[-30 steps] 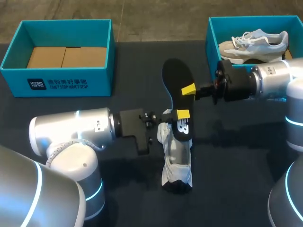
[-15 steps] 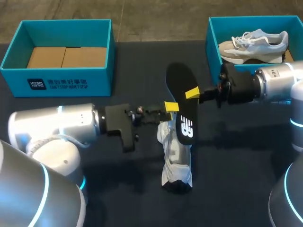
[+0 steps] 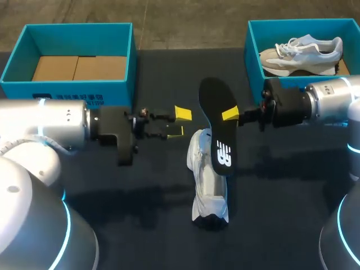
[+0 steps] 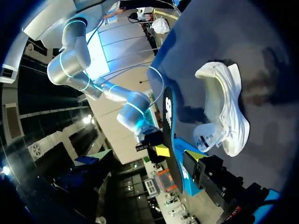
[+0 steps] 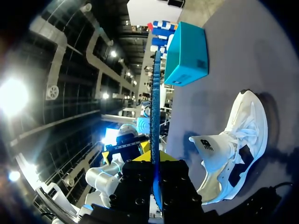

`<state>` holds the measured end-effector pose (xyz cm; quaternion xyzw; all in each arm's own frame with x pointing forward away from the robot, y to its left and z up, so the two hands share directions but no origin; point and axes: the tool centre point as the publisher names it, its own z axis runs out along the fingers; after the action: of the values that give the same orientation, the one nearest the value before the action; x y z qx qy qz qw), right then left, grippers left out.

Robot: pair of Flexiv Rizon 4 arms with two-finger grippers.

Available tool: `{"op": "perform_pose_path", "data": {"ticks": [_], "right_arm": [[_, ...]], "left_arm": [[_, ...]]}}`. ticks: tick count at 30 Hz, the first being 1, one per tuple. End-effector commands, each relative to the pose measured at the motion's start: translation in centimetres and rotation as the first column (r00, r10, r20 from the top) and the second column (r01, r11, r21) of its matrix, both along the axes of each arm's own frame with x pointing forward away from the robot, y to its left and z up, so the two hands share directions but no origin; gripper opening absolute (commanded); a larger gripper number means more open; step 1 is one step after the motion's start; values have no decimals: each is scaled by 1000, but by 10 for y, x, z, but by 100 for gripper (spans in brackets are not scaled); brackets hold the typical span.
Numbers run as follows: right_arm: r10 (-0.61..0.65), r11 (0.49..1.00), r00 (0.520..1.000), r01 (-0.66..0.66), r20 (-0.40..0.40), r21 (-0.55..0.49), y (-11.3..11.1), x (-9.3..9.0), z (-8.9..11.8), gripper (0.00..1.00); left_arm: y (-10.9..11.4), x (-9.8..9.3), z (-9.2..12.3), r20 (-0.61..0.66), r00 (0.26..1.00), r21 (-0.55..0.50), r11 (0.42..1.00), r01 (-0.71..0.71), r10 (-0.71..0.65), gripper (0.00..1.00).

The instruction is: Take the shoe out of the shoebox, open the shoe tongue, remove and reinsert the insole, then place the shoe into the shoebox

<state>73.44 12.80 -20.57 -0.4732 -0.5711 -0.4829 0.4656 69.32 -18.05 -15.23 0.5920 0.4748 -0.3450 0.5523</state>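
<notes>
Pinching the black insole over the white shoe, the right gripper suggests removal is done, while the left gripper hangs spread and empty to the left of the shoe; reinsertion and boxing remain.

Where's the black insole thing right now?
In the head view the insole is near the middle of the table, held up by the right gripper, which comes in from the right. Its lower end overlaps the white shoe.

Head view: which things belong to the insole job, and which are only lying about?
Job: insole; loose white shoe; left shoebox, holding no shoe, so probably its box.
Lying about: right shoebox; second shoe inside it.
</notes>
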Motion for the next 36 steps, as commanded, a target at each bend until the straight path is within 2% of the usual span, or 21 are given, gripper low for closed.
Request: {"op": "perform_pose_path", "data": {"ticks": [1, 4, 10, 17, 18, 19, 20, 31, 33, 36], "right_arm": [[-3, 1000, 1000, 3, 0, -1, 0, -1, 0, 0], [-3, 1000, 1000, 3, 0, -1, 0, -1, 0, 0], [-3, 1000, 1000, 3, 0, -1, 0, -1, 0, 0], [-3, 1000, 1000, 3, 0, -1, 0, -1, 0, 0], [-3, 1000, 1000, 3, 0, -1, 0, -1, 0, 0], [-3, 1000, 1000, 3, 0, -1, 0, -1, 0, 0], [-3, 1000, 1000, 3, 0, -1, 0, -1, 0, 0], [-3, 1000, 1000, 3, 0, -1, 0, -1, 0, 0], [-3, 1000, 1000, 3, 0, -1, 0, -1, 0, 0], [-3, 1000, 1000, 3, 0, -1, 0, -1, 0, 0]], "left_arm": [[9, -3, 1, 1, 1000, 0, 1000, 2, -2, 100], [17, 4, 7, -3, 1000, 46, 999, -17, 17, 100], [36, 28, 20, -82, 995, 233, 972, -36, 57, 100], [42, 56, 39, -143, 984, 469, 883, -28, 108, 100], [40, 59, 42, -119, 983, 547, 836, -50, 137, 100], [36, 62, 48, 15, 973, 668, 722, -180, 228, 100], [32, 62, 54, 171, 946, 736, 602, -308, 275, 100], [32, 62, 54, 171, 946, 736, 602, -308, 275, 100], [30, 74, 59, 150, 944, 781, 550, -294, 293, 100], [27, 85, 66, 120, 952, 819, 514, -256, 283, 100]]}}
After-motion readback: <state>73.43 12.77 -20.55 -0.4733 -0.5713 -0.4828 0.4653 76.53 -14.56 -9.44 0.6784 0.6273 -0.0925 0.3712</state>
